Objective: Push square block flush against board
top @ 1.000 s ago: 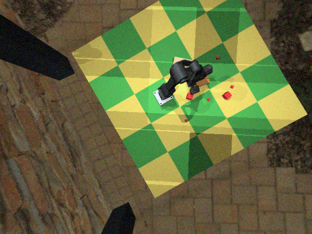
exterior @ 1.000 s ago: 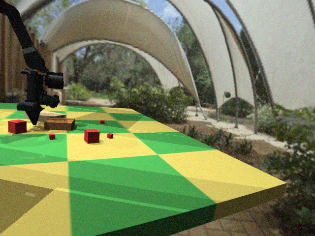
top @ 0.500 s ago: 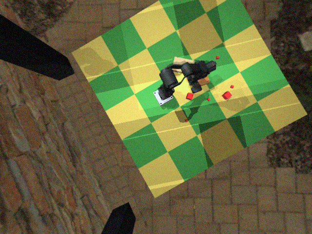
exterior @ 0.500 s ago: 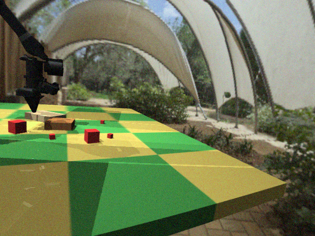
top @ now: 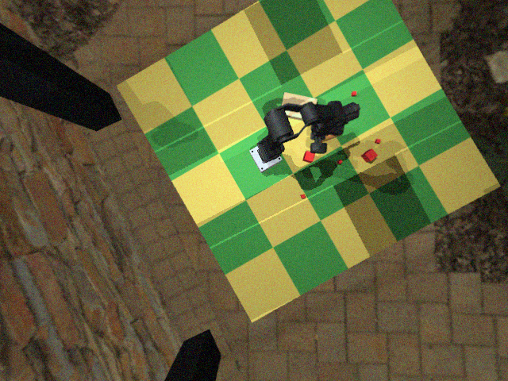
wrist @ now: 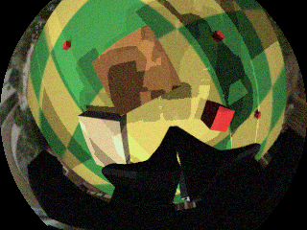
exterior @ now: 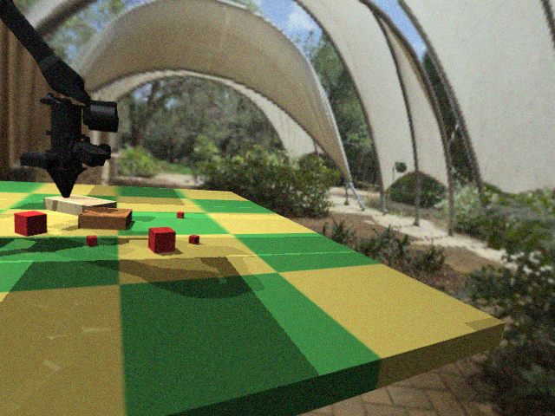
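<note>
The brown square block (top: pixel 329 136) (exterior: pixel 105 219) (wrist: pixel 155 59) lies flat on the table, mostly hidden by the arm in the top view. The pale board (top: pixel 298 99) (exterior: pixel 62 204) (wrist: pixel 102 139) lies flat beside it. In the wrist view the block is turned at an angle to the board. One block corner is close to a board corner, with no whole side against it; whether the corners touch I cannot tell. My gripper (exterior: pixel 66 196) (wrist: pixel 173 129) is shut and empty. In the wrist view its tips appear beside the board and apart from the block.
A red cube (top: pixel 308 156) (exterior: pixel 30 224) (wrist: pixel 223 118) stands near the gripper. Another red cube (top: pixel 369 155) (exterior: pixel 161 240) stands farther out. Several tiny red cubes are scattered around, one (top: pixel 354 94) (exterior: pixel 179 215) (wrist: pixel 66 45) beyond the block. The checkered table (top: pixel 316 254) bears moving shadows.
</note>
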Controlling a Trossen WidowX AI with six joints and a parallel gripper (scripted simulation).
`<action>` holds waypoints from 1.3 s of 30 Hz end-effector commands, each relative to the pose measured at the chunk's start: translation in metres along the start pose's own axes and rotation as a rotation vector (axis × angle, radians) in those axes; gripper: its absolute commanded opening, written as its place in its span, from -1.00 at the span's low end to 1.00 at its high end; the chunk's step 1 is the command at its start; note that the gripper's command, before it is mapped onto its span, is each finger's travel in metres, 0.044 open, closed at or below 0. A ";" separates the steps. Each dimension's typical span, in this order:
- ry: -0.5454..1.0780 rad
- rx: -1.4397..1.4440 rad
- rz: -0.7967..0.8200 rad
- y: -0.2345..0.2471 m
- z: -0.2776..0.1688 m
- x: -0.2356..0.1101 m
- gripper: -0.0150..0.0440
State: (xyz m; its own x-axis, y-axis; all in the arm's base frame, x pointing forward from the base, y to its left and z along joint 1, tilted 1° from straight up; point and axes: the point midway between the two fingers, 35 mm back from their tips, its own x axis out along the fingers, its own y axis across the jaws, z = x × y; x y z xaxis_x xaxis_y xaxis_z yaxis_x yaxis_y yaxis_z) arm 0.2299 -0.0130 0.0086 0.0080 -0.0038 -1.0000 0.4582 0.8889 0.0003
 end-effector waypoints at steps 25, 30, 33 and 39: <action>-0.005 0.972 -0.003 -0.031 0.057 0.000 -0.49; -0.006 1.143 -0.003 -0.039 0.066 0.001 -0.49; -0.006 1.193 -0.003 -0.041 0.069 0.001 -0.49; -0.006 1.193 -0.003 -0.041 0.069 0.004 -0.49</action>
State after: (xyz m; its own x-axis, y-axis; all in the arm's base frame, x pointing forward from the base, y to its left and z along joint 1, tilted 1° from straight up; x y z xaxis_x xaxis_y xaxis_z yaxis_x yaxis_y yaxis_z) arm 0.2715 -0.0791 0.0085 0.0110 -0.0073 -0.9999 0.9969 -0.0783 0.0116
